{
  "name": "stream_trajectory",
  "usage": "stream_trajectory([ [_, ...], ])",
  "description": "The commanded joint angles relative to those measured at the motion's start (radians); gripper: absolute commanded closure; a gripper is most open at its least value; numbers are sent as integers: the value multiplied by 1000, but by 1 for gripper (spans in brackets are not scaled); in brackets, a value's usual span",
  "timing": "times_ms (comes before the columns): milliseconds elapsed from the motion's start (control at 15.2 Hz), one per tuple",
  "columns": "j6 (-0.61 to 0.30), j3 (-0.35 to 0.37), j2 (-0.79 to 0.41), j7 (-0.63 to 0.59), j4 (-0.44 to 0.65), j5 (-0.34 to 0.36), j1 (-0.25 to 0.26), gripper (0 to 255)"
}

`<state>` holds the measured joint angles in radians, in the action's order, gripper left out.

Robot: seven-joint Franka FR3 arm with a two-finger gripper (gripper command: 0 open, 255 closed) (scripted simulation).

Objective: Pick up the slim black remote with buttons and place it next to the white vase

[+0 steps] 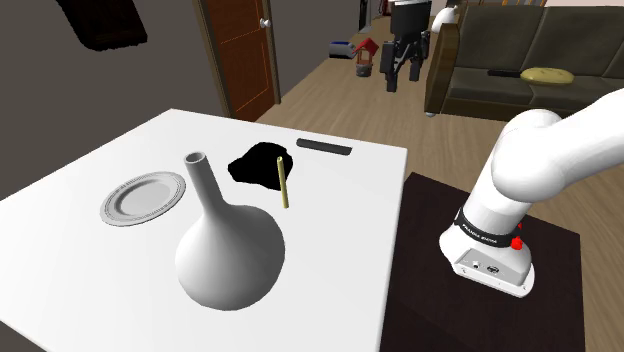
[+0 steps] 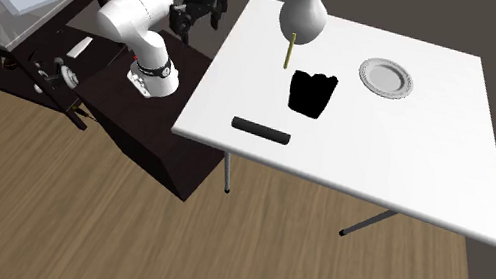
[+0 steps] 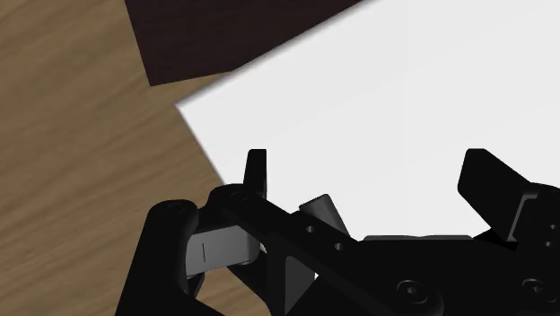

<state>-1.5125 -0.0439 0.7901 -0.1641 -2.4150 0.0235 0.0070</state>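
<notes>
1. White worktop (image 1: pixel 340 230) front and centre in the shoulder view, and the slim black remote (image 1: pixel 325 147) lies flat near its far edge, nothing touching it.
2. Nearer that camera stands the white vase (image 1: pixel 230 250), round belly, narrow neck, upright, well apart from the remote.
3. Between the two sit a flat black shape (image 1: pixel 262 165) and a thin yellow stick (image 1: pixel 284 183). A grey plate (image 1: pixel 145 197) rests to the shoulder view's left of the vase's neck.
4. Over to the second exterior view, looking down from the other side: here the remote (image 2: pixel 261 129) runs along the worktop's (image 2: pixel 415 158) near edge, just inside it, with the vase (image 2: pixel 306 6) at the far edge. This view also shows the thin table legs and the wooden floor (image 2: pixel 120 236).
5. It places the end effector (image 2: pixel 197 17) off the worktop's left side, over the dark stand (image 2: pixel 165 141), well apart from the remote.
6. The shoulder view catches the end effector (image 1: pixel 403 72) high up, against the wooden floor, just left of a dark sofa (image 1: pixel 520 60).
7. The wrist view settles its state: the end effector (image 3: pixel 368 171) has its black fingers (image 3: pixel 256 175) standing wide apart with nothing between them, so it is released, above a worktop corner (image 3: pixel 404 90).
</notes>
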Motion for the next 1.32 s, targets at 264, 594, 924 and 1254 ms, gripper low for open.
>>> stream_trajectory([
  [264,-153,-38,-90,82,-45,13,18,0],
  [594,-341,-84,-236,185,-65,16,44,0],
  [924,-514,-122,-411,295,-45,-5,77,0],
  [1254,-662,-150,-601,417,12,-56,110,0],
])
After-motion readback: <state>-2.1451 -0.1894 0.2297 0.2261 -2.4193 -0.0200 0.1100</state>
